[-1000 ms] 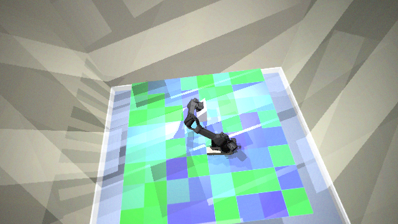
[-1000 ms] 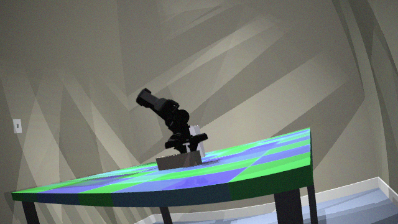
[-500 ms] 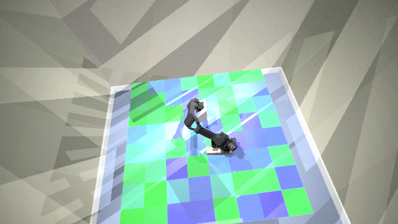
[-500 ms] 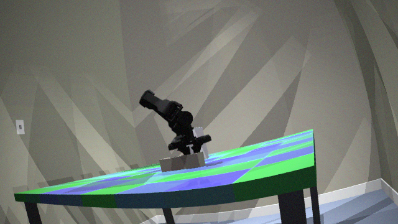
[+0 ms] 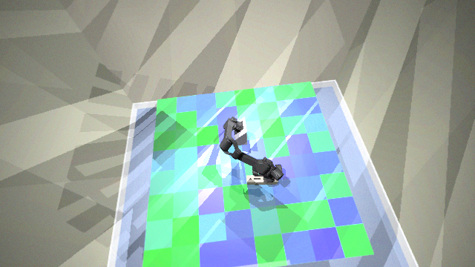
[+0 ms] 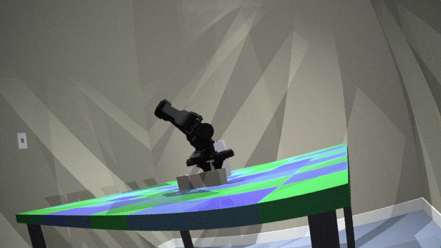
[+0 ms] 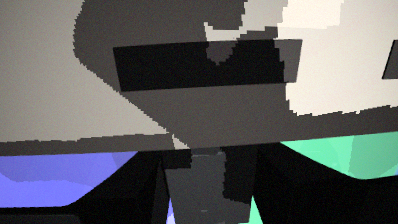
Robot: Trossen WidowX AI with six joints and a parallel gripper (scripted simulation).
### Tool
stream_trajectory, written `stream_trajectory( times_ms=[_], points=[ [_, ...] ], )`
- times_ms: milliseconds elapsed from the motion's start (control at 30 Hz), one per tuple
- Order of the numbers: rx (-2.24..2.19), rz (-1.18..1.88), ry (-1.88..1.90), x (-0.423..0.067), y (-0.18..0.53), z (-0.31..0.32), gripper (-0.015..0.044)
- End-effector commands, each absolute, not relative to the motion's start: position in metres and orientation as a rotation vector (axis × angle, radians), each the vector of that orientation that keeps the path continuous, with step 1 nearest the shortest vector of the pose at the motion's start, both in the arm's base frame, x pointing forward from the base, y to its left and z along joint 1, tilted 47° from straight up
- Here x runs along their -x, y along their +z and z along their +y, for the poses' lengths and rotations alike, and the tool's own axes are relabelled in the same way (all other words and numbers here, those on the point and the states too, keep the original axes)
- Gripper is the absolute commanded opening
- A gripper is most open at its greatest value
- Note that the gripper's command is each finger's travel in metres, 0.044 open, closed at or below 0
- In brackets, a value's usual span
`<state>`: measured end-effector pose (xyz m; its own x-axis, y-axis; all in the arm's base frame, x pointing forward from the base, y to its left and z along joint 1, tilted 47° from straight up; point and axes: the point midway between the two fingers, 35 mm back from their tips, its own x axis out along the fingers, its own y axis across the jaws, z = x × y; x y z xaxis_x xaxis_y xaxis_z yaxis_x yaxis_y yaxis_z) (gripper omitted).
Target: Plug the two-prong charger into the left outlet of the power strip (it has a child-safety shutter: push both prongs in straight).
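We see a counter [image 6: 303, 203] with green and blue squares. Near its middle, a bit toward the right edge, lies the pale power strip [image 6: 202, 180]. Right above it the black fingers [image 6: 209, 167] are clamped on the gray charger [image 7: 207, 187], which sits low over the strip. We cannot tell if its 2 prongs are inside an outlet. Farther back, the dark arm [image 5: 248, 160] bends up from its base [image 5: 232, 127] near the far edge.
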<state>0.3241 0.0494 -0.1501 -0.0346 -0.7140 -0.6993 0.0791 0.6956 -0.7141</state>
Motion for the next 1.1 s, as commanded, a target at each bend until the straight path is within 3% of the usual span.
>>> stream_trajectory(
  times_ms=[0,133,700,1067],
  points=[
    [0.552,1.479,-0.692,-0.3245,-0.1501,0.0496,0.0],
    [0.552,1.479,-0.692,-0.3245,-0.1501,0.0496,0.0],
    [0.552,1.478,-0.692,-0.3244,-0.1501,0.0496,0.044],
    [0.55,1.473,-0.693,-0.3214,-0.1504,0.0498,0.044]
  ],
)
